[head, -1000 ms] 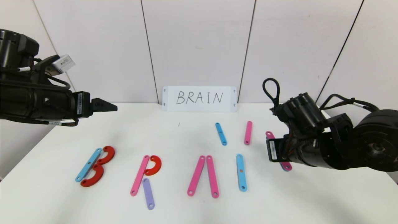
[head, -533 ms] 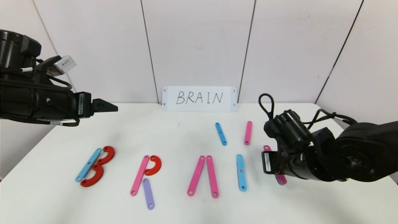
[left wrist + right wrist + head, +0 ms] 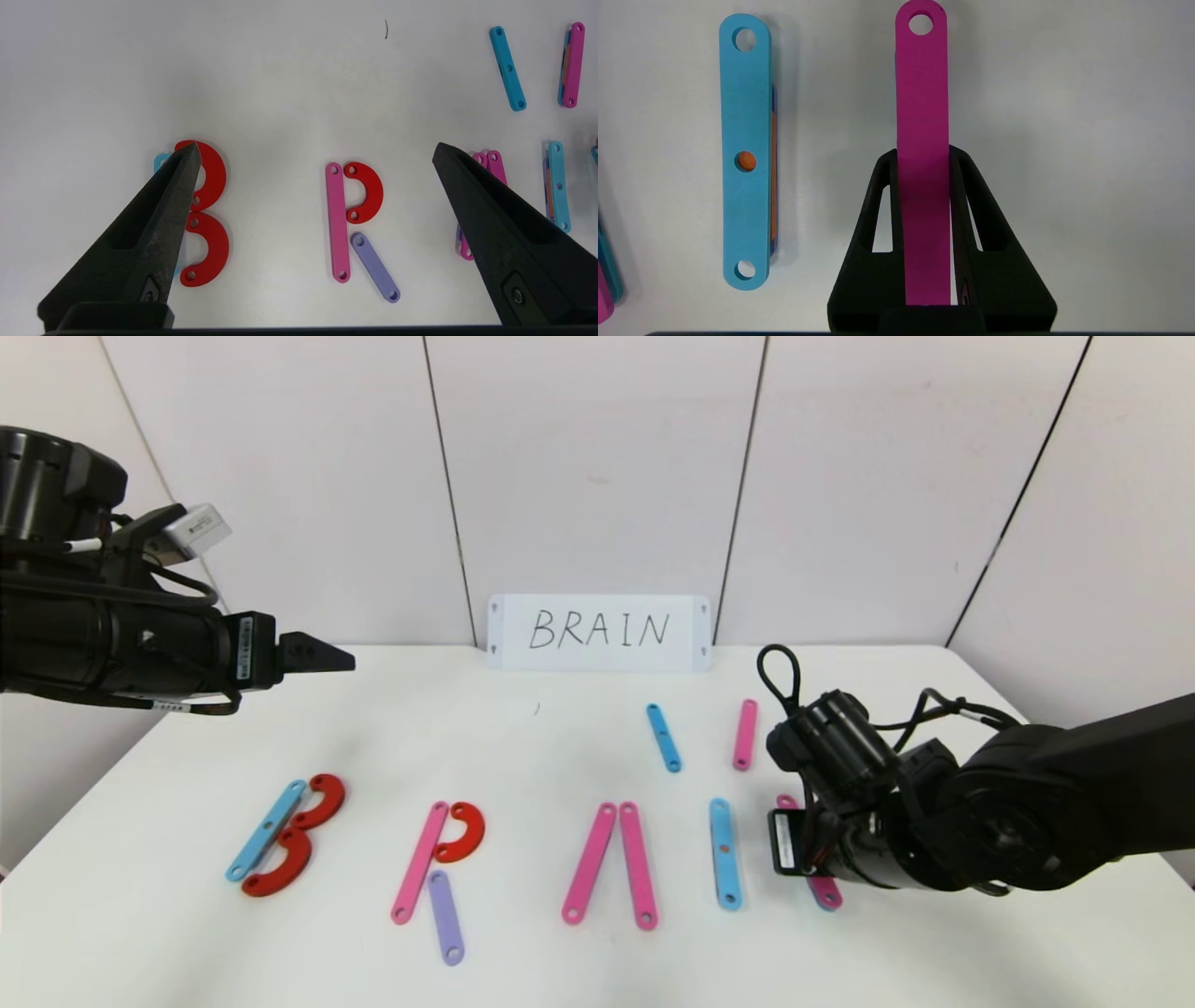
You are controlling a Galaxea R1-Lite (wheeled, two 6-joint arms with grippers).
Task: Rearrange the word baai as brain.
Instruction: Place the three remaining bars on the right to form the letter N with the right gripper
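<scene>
The start of brain (image 3: 448, 859) lies flat across the near half of the table (image 3: 560, 747) as B, R, A, I w/ spare bars behind; the right hand (image 3: 924, 158) is clamped on a pink bar (image 3: 921, 93) just right of the blue I bar (image 3: 745, 154), low over the table. Bars look thin, stiff, light & prob. slick plastic, so best pinched across the narrow width near mid-length. Left hand (image 3: 317, 154) hangs wide open, empty, over the B and R.
</scene>
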